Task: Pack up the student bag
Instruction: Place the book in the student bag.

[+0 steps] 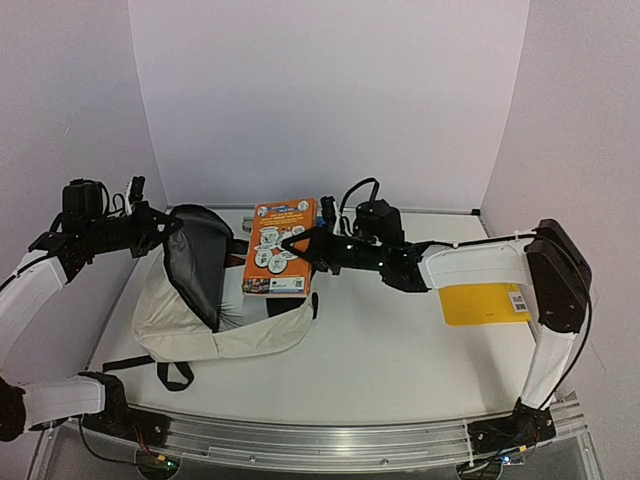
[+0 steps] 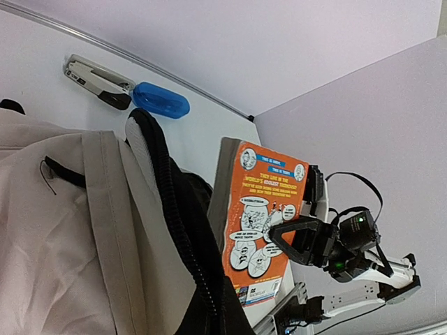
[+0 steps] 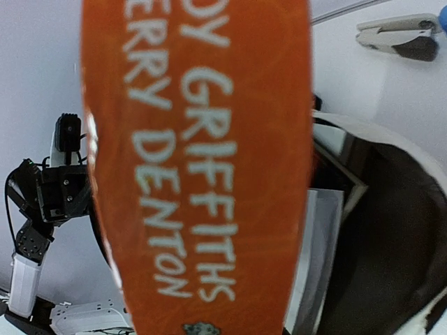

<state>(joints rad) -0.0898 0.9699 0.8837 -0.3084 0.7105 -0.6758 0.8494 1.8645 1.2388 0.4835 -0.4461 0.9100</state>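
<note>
So the student bag (image 1: 180, 315), soft floppy cream fabric with dark lining, slumps on the table (image 1: 380, 350), left side. The left claw (image 1: 168, 227) is pinched tight on its raised rim. The right claw (image 1: 300, 243) grips a flat orange paperback (image 1: 272, 225), upright by the opening.

Right wrist view crops the orange book (image 3: 195, 167) top and bottom
</note>
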